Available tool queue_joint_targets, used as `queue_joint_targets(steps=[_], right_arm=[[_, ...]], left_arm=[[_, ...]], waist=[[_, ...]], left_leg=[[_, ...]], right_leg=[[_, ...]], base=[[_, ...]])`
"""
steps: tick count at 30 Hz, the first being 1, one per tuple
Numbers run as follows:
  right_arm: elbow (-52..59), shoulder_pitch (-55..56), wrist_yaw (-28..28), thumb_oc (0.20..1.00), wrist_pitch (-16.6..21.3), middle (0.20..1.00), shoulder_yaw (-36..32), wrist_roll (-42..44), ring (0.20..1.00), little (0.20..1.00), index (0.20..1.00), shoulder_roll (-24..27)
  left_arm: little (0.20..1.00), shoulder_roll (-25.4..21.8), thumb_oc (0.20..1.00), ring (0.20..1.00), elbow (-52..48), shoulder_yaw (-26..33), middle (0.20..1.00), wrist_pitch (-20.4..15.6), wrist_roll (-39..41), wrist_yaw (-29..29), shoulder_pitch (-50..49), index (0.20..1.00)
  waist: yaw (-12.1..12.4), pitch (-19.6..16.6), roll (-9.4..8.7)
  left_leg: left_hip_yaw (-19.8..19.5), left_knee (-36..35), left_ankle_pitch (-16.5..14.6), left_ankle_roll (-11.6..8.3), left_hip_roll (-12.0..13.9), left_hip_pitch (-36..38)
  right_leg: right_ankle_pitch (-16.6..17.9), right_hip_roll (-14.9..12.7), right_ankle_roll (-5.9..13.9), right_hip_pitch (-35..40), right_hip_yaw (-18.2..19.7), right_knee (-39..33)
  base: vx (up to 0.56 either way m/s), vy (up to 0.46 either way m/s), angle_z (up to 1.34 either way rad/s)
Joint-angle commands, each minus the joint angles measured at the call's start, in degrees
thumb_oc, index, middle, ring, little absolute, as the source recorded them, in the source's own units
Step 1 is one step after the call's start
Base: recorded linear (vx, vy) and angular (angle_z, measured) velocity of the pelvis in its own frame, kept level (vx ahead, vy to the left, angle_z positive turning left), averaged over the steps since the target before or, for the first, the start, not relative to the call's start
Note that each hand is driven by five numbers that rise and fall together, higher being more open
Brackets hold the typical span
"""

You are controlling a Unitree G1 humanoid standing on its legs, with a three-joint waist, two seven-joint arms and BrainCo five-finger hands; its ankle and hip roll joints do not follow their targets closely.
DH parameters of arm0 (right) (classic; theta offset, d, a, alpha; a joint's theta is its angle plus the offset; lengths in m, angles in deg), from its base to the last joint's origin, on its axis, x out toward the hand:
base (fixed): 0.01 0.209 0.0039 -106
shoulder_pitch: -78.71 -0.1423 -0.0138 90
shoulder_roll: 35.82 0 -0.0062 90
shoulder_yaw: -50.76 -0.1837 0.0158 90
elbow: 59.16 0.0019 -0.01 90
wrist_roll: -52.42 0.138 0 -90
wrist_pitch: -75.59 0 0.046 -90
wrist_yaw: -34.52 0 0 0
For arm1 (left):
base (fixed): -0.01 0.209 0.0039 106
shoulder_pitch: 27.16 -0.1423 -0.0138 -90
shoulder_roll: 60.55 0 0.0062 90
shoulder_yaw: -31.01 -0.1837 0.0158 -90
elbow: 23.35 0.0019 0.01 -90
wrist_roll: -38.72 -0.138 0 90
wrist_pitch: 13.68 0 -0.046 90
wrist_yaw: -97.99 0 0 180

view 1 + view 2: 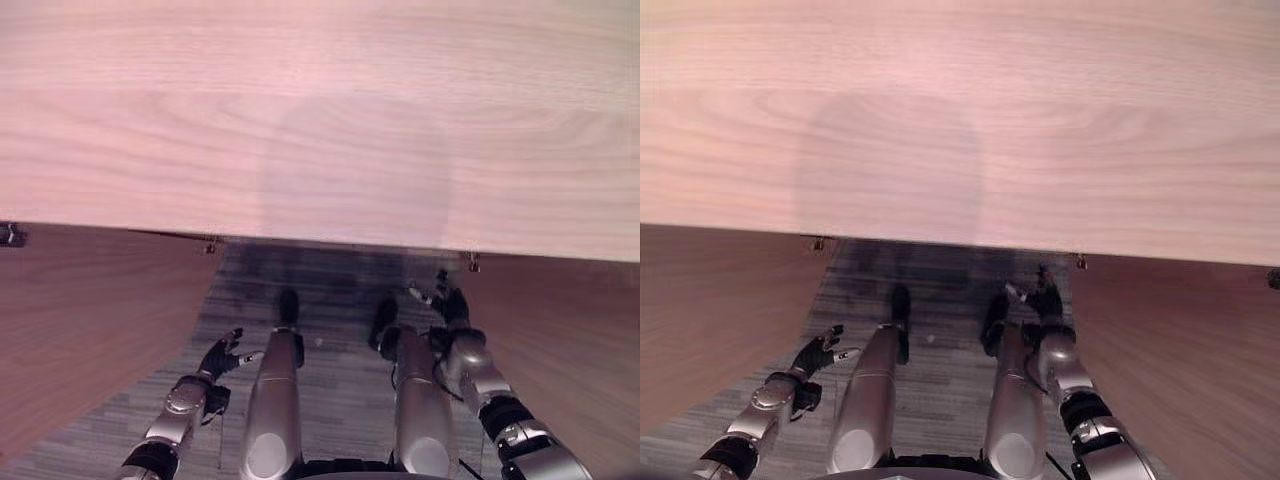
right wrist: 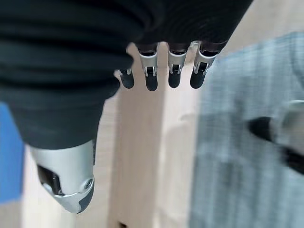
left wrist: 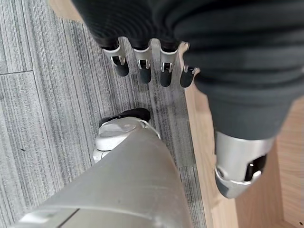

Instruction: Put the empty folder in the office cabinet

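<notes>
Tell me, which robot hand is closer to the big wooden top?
Right. The right hand sits just short of the wooden top's front edge; the left hand hangs lower, farther back from it.

Matt pale wood-grain cabinet top (image 1: 320, 120), grey woven-look carpet floor (image 3: 42, 118)

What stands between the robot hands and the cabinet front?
Nothing visible: the left robot hand and right robot hand hang open and empty over the grey floor, below the wood top, between brown panels.
</notes>
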Motion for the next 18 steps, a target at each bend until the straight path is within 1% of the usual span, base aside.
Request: queue_joint_targets(steps=[1,3,4,5,8,9,10,11,12,13,14,15,18], right_arm=[[1.5,3.1,1.5,1.000,0.2,1.000,-0.3,-1.0,1.000,1.000,1.000,0.8],[1.4,3.1,1.5,1.000,0.2,1.000,-0.3,-1.0,1.000,1.000,1.000,0.8],[1.1,3.4,1.7,1.000,-0.1,1.000,-0.4,-1.2,1.000,1.000,1.000,0.8],[-0.1,3.8,2.1,1.000,-0.5,1.000,-0.5,-1.4,1.000,1.000,1.000,0.9],[-0.9,5.0,3.2,1.000,-1.2,1.000,-0.8,-2.2,1.000,1.000,1.000,1.4],[-1.6,6.0,4.0,1.000,-1.6,1.000,-1.0,-2.7,1.000,1.000,1.000,1.4],[-1.7,6.5,4.3,1.000,-1.7,1.000,-1.1,-3.1,1.000,1.000,1.000,1.5],[-2.6,7.6,5.0,1.000,-1.9,1.000,-1.2,-4.1,1.000,1.000,1.000,1.6],[-2.6,7.6,5.0,1.000,-1.9,1.000,-1.2,-4.1,1.000,1.000,1.000,1.6],[-3.7,8.5,5.4,1.000,-2.3,1.000,-1.6,-4.6,1.000,1.000,1.000,1.5],[-3.7,8.5,5.4,1.000,-2.3,1.000,-1.6,-4.6,1.000,1.000,1.000,1.5],[-3.8,9.3,5.5,1.000,-2.4,1.000,-1.7,-5.2,1.000,1.000,1.000,1.6],[-5.2,11.1,6.7,1.000,-3.1,1.000,-2.2,-5.7,1.000,1.000,1.000,1.5]], left_arm=[[1.000,-0.4,1.000,1.000,-0.9,-1.8,1.000,-0.4,-0.4,1.3,-4.6,1.000],[1.000,-0.4,1.000,1.000,-0.9,-1.8,1.000,-0.4,-0.4,1.3,-4.6,1.000],[1.000,-0.3,1.000,1.000,-0.8,-1.8,1.000,-0.4,-0.7,1.7,-5.0,1.000],[1.000,0.1,1.000,1.000,-0.4,-1.9,1.000,-0.2,-1.2,2.1,-5.4,1.000],[1.000,0.4,1.000,1.000,0.2,-1.6,1.000,0.1,-2.3,2.9,-6.9,1.000],[1.000,0.5,1.000,1.000,0.4,-1.5,1.000,0.0,-3.0,3.4,-7.7,1.000],[1.000,0.3,1.000,1.000,0.1,-1.5,1.000,0.0,-3.5,3.7,-8.3,1.000],[1.000,0.4,1.000,1.000,-0.1,-1.3,1.000,0.1,-3.8,4.2,-9.1,1.000],[1.000,0.4,1.000,1.000,-0.1,-1.3,1.000,0.1,-3.8,4.2,-9.1,1.000],[1.000,0.7,1.000,1.000,0.0,-0.8,1.000,0.1,-3.8,4.3,-9.8,1.000],[1.000,0.7,1.000,1.000,0.0,-0.8,1.000,0.1,-3.8,4.3,-9.8,1.000],[1.000,0.6,1.000,1.000,-0.2,-0.6,1.000,0.0,-4.0,4.4,-10.4,1.000],[1.000,1.5,1.000,1.000,-0.2,-0.6,1.000,0.2,-4.7,5.0,-12.2,1.000]], waist=[[0.1,-2.0,2.08],[0.1,-1.9,2.08],[0.0,-2.5,2.01],[0.0,-3.7,1.99],[-0.1,-5.9,1.88],[-0.2,-7.5,1.82],[-0.3,-8.1,1.72],[-0.5,-9.6,1.73],[-0.6,-9.7,1.81],[-0.5,-11.0,1.91],[-0.6,-11.1,1.97],[-0.6,-11.8,1.92],[-0.7,-15.1,2.20]], left_leg=[[-1.5,-2.3,-3.5,1.14,0.5,5.7],[-1.5,-2.4,-3.5,1.14,0.5,5.8],[-1.4,-2.8,-3.5,1.14,0.5,6.8],[-1.2,-4.0,-3.4,1.08,0.8,9.1],[-0.6,-7.4,-2.6,0.94,1.3,13.8],[-0.3,-9.6,-2.3,0.89,1.3,16.8],[-0.2,-10.6,-2.1,0.90,1.3,18.3],[0.1,-13.5,-1.5,0.85,1.2,21.5],[0.1,-13.9,-1.1,0.89,1.3,21.5],[0.3,-15.8,-0.9,0.83,1.1,24.3],[0.2,-16.1,-0.5,0.86,1.1,24.1],[0.6,-17.1,-0.6,0.81,1.1,25.7],[1.2,-22.7,1.5,0.80,1.0,30.0]], right_leg=[[-1.2,0.9,5.14,5.8,0.4,-1.7],[-1.2,0.9,5.14,5.9,0.4,-1.7],[-1.0,1.0,5.23,6.8,0.5,-2.3],[-0.3,1.0,5.55,8.9,0.6,-3.9],[0.8,1.1,6.20,13.3,0.6,-7.0],[1.7,1.1,6.66,15.8,0.6,-8.9],[2.0,1.1,6.89,17.1,0.5,-9.7],[2.6,1.3,7.39,19.5,0.5,-11.6],[3.1,1.4,7.38,19.6,0.3,-12.2],[3.4,1.5,7.73,21.6,0.3,-13.4],[3.8,1.6,7.72,21.6,0.1,-13.9],[3.8,1.7,7.87,22.7,0.3,-14.3],[6.5,2.0,8.57,26.4,0.1,-20.2]], base=[[0.03,0.030,-0.01],[0.00,0.000,0.00],[0.08,0.050,-0.01],[0.12,0.072,-0.04],[0.15,0.062,-0.09],[0.20,0.050,-0.11],[0.26,0.058,-0.02],[0.15,0.038,0.01],[0.19,0.053,0.01],[0.07,0.029,-0.02],[0.13,0.028,-0.01],[0.08,0.022,0.01],[0.19,0.031,-0.03]])
